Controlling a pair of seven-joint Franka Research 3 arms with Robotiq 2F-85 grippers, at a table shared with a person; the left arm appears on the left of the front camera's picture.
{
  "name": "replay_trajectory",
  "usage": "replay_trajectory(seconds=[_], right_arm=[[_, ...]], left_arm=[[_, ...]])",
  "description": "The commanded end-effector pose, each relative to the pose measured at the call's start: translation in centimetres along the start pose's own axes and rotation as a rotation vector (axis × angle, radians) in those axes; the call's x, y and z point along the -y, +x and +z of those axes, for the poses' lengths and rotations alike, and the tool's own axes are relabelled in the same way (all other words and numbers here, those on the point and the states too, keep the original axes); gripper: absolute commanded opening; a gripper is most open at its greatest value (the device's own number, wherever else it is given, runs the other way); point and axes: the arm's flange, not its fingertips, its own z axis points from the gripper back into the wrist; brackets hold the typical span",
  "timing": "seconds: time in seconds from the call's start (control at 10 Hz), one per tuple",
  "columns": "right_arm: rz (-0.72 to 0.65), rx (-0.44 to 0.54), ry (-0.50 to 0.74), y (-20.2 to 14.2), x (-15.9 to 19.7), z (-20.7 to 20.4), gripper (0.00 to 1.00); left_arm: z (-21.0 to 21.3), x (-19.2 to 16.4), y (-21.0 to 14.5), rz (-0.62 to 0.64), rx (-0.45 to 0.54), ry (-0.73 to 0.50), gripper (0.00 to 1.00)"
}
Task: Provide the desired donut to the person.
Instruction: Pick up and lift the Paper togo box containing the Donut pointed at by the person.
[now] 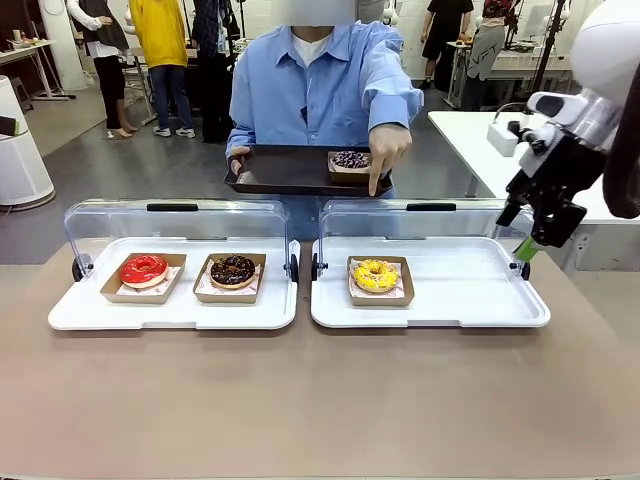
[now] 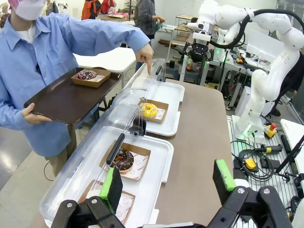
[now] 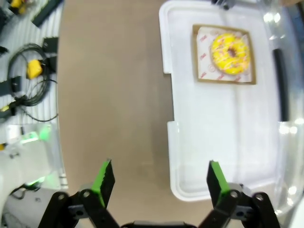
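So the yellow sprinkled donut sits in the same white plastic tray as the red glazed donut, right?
Not quite. The yellow sprinkled donut sits alone in its brown paper box in the right white plastic tray. The red glazed donut shares the left white plastic tray with a dark chocolate donut. The front view shows it.

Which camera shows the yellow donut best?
The right wrist view: it looks straight down on the yellow donut, large and unobstructed. The front view shows the donut smaller, at a slant; the left wrist view, farther off.
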Motion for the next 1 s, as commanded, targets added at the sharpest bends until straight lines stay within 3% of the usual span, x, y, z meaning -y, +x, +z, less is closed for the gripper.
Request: replay_trajectory(seconds=[0.0,0.5,0.9], right_arm=[[-0.058,-0.098,0.015,3.9,-0.2,-2.7,1.0],[-0.102,-0.227,0.0,11.3,2.1,-9.5,1.0],[-0.112,-0.22,0.015,12.4,4.3,-11.1,1.0]], left_arm=[[0.2,0.1,0.1,-0.006,0.009,0.0,1.0],[0.2,0.1,0.1,-0.006,0.009,0.0,1.0],[0.2,0.1,0.1,-0.006,0.009,0.0,1.0]])
